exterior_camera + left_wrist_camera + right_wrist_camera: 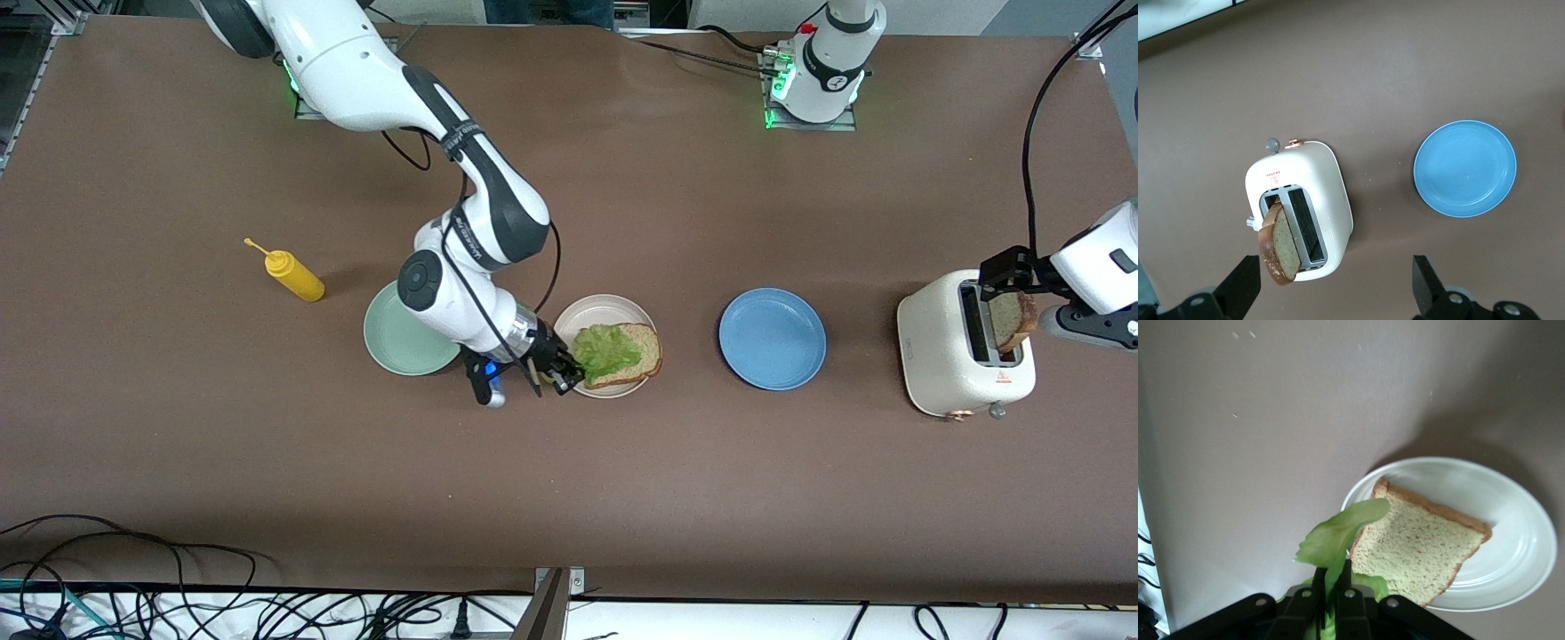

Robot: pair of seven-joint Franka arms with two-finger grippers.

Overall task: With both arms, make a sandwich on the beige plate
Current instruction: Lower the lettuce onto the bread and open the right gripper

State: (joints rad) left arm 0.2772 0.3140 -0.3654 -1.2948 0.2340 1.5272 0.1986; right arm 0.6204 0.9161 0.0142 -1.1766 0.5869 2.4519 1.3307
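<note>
The beige plate (605, 307) holds one bread slice (644, 351) with a green lettuce leaf (605, 349) partly over it. My right gripper (562, 373) is at the plate's rim toward the right arm's end, shut on the lettuce. In the right wrist view the right gripper (1336, 587) pinches the leaf (1341, 532) beside the slice (1418, 547) on the plate (1515, 513). A second slice (1014, 320) sticks up tilted from the white toaster (956, 356). My left gripper (1013, 283) is open above it. In the left wrist view the left gripper (1335, 290) hangs over that slice (1279, 243) and the toaster (1328, 193).
A mint green plate (396, 342) lies beside the beige plate, partly under the right arm. A blue plate (772, 338) lies between the beige plate and the toaster, and shows in the left wrist view (1465, 168). A yellow squeeze bottle (293, 274) lies toward the right arm's end.
</note>
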